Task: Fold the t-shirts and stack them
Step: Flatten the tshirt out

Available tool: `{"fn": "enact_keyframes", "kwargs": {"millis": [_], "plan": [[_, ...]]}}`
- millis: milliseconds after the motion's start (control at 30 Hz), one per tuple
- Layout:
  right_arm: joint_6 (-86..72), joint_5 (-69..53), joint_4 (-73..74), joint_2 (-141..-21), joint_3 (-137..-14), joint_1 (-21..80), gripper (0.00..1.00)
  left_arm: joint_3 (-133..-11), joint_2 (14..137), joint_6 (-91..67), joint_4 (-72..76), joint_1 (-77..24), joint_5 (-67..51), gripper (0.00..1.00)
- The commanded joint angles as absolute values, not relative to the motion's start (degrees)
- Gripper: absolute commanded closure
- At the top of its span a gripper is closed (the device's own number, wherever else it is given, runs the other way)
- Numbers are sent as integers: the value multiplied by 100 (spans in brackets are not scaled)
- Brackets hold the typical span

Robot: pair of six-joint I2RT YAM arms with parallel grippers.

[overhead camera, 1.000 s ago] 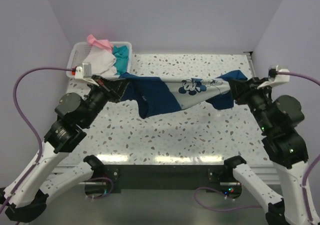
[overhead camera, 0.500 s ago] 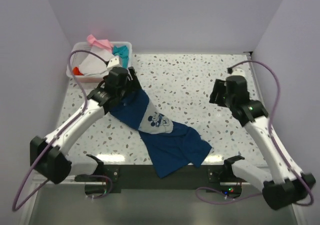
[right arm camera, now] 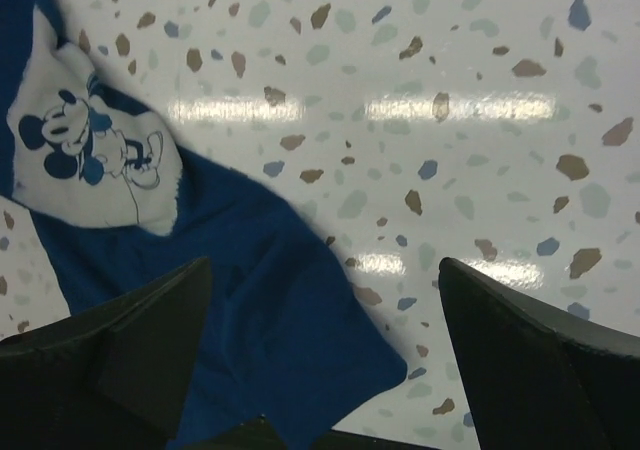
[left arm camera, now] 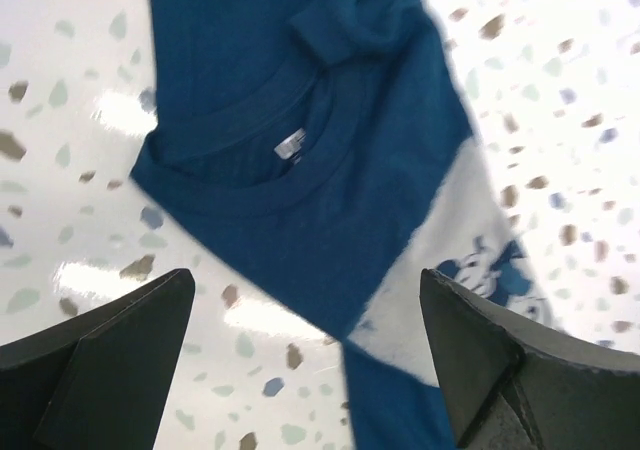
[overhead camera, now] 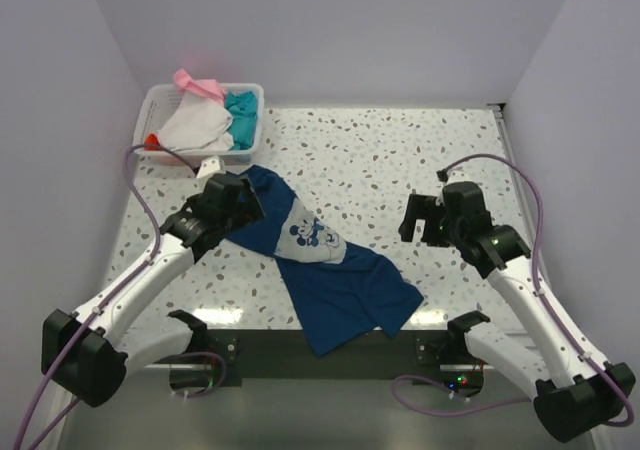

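A dark navy t-shirt [overhead camera: 330, 280] with a white cartoon print [overhead camera: 310, 238] lies loosely spread across the table, its lower end hanging over the front edge. In the left wrist view its collar and label [left arm camera: 290, 146] face up. My left gripper [overhead camera: 232, 213] [left arm camera: 310, 370] hovers open over the collar end, with nothing between its fingers. My right gripper [overhead camera: 416, 220] [right arm camera: 325, 370] stands open just right of the shirt's hem [right arm camera: 300, 340], holding nothing. White [overhead camera: 200, 126], teal [overhead camera: 241, 109], pink [overhead camera: 199, 83] and orange-red [overhead camera: 150, 142] t-shirts are heaped in the basket.
The white plastic basket [overhead camera: 158, 97] stands at the table's back left corner. Purple walls close in the left, back and right sides. Bare speckled tabletop [overhead camera: 400, 150] lies behind and to the right of the navy shirt.
A second ago both grippers held the navy shirt stretched in the air. Both have let go and opened, and the shirt now lies on the table. Both arms have pulled back lower.
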State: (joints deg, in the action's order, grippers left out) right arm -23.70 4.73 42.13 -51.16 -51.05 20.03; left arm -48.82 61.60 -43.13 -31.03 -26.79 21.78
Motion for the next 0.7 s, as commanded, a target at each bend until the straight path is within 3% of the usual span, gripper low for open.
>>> {"fn": "enact_keyframes", "kwargs": {"millis": [0, 333, 533, 667], "plan": [[-2750, 114, 4701, -5011, -4669, 2302, 1, -4326, 6267, -4754, -3656, -2681, 2513, 0], [-4104, 421, 5247, -4694, -3718, 3532, 1, -3744, 6881, -5010, -2866, -2172, 2514, 0], [-4544, 255, 5422, -4359, -3349, 3709, 1, -3788, 7303, -4597, -2049, -1275, 1953, 1], [-4658, 316, 5625, -4351, -3270, 3805, 1, -3920, 7847, -4334, -1662, -1029, 1584, 6]]}}
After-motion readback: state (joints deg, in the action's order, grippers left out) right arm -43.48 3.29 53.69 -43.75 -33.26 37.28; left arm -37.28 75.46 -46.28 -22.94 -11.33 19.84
